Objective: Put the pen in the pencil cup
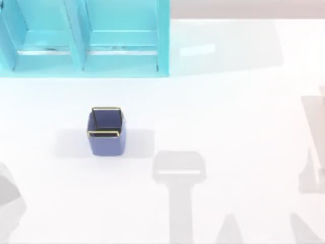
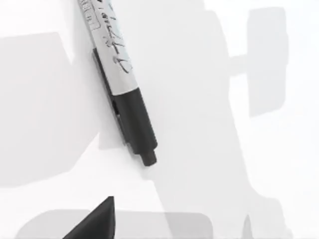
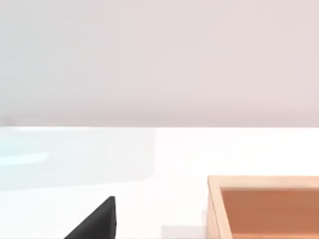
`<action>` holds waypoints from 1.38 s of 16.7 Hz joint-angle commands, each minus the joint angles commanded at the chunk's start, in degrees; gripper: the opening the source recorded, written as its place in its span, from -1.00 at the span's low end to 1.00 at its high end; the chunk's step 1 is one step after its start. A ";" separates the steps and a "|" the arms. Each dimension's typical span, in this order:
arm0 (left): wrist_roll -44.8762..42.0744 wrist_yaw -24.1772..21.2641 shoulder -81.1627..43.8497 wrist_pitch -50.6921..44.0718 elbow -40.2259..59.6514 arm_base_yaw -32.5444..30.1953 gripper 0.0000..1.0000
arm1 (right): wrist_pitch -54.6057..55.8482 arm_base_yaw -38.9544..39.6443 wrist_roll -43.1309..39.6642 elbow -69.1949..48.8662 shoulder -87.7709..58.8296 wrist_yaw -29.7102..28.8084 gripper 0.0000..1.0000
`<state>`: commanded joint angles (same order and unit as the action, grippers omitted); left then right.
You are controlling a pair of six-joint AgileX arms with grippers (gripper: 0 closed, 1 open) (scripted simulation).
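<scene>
Pen (image 2: 119,84) lies flat on the white desk (image 2: 209,149) under the left hand, untouched. One dark fingertip (image 2: 94,221) of that hand shows near it, so I cannot tell how far it is open. Pencil cup (image 1: 106,131) stands upright before the turquoise shelf unit (image 1: 86,40).

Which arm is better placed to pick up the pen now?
Left, probably. The pen lies flat on the table in the left wrist view, ungrasped. The right wrist view shows an orange-brown box, no pen. The cup stands on the table's left half.
</scene>
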<state>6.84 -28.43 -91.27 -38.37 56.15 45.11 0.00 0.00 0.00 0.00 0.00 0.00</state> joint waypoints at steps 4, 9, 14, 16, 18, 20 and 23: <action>0.87 -4.87 -13.21 -5.47 9.90 7.38 1.00 | 0.00 0.00 0.00 0.00 0.00 0.00 1.00; 1.18 -7.18 -19.12 -7.61 14.54 10.73 1.00 | 0.00 0.00 0.00 0.00 0.00 0.00 1.00; 1.25 -7.07 -19.04 -7.32 14.33 10.42 1.00 | 0.00 0.00 0.00 0.00 0.00 0.00 1.00; 2.43 -7.04 -20.11 -5.31 13.77 9.55 1.00 | 0.00 0.00 0.00 0.00 0.00 0.00 1.00; 4.47 -6.92 -22.17 -0.98 12.76 7.91 1.00 | 0.00 0.00 0.00 0.00 0.00 0.00 1.00; 6.98 -6.68 -24.83 4.90 11.38 5.83 1.00 | 0.00 0.00 0.00 0.00 0.00 0.00 1.00; 10.55 -6.27 -28.40 12.57 9.39 2.83 1.00 | 0.00 0.00 0.00 0.00 0.00 0.00 1.00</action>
<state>17.38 -34.70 -119.67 -25.80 65.54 47.94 0.00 0.00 0.00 0.00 0.00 0.00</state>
